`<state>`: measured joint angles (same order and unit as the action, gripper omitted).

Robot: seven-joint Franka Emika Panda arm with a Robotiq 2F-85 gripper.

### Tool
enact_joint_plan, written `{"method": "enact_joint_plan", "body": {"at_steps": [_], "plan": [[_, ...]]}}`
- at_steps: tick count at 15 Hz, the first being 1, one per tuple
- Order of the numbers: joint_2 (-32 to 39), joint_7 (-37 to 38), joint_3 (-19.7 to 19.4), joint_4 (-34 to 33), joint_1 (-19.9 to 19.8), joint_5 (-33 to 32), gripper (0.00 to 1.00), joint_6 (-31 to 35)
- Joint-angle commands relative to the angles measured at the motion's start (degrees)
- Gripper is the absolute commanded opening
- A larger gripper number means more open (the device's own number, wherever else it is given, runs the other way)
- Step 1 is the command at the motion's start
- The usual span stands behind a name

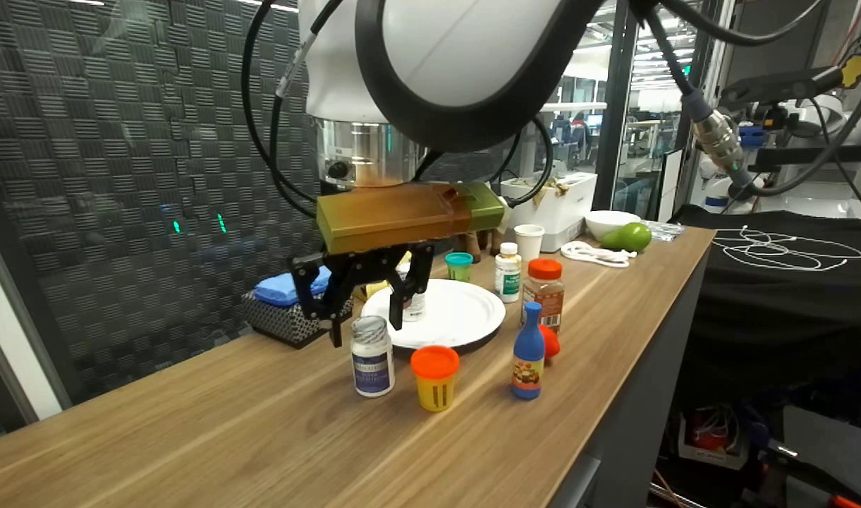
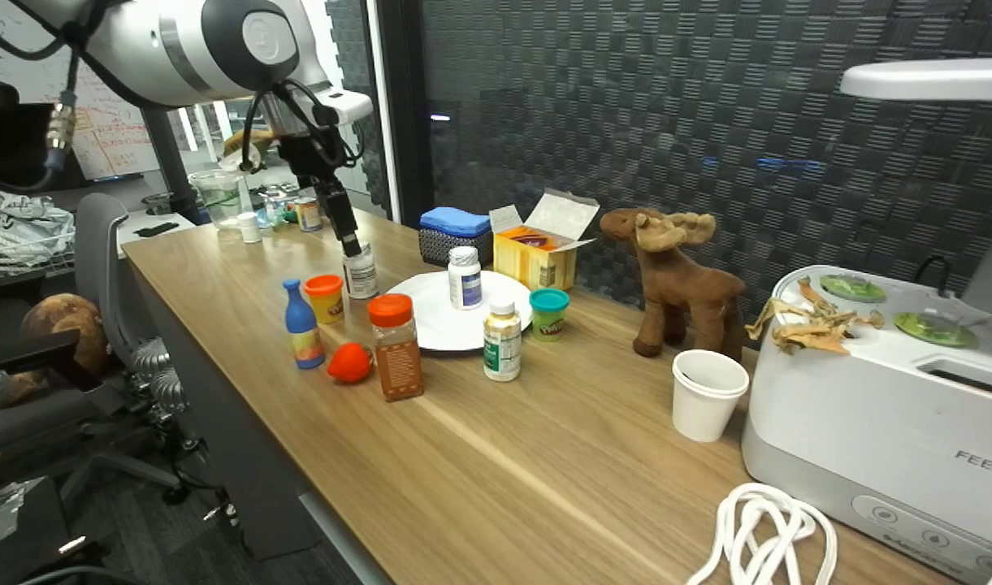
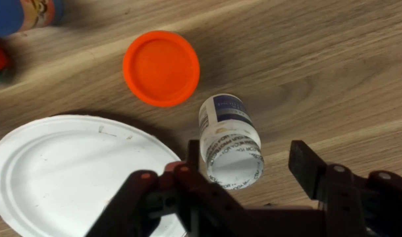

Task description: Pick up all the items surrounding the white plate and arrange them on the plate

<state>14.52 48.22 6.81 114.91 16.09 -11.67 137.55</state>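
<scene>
The white plate holds one white bottle, upright. My gripper is open, its fingers on either side of the top of another white bottle with a purple label. That bottle stands on the table, closer to the plate-side finger. Around the plate stand an orange-lidded yellow tub, a blue bottle, a red vegetable, an orange-lidded spice jar, a green-labelled white bottle and a teal-lidded tub.
A dark patterned box with a blue cloth and an open yellow box stand behind the plate by the dark wall. A plush moose, paper cups, a white appliance and a white cord lie further along.
</scene>
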Motion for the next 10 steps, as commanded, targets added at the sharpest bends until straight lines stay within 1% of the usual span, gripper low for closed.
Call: {"method": "enact_joint_plan", "body": {"at_steps": [1,2,4,6,10], "plan": [[-1.1,-0.8,-0.2,0.4,0.0,0.7,0.42,-0.2],[-1.2,-0.5,-0.3,0.4,0.1,0.4,0.33,-0.5],[-1.3,0.0,-0.5,0.3,0.3,-0.2,0.19,-1.2],[-1.1,1.8,-1.4,-0.5,0.8,-2.6,0.19,-2.6],[-1.9,1.9,-2.0,-2.8,0.5,-4.6,0.19,-4.1]]}}
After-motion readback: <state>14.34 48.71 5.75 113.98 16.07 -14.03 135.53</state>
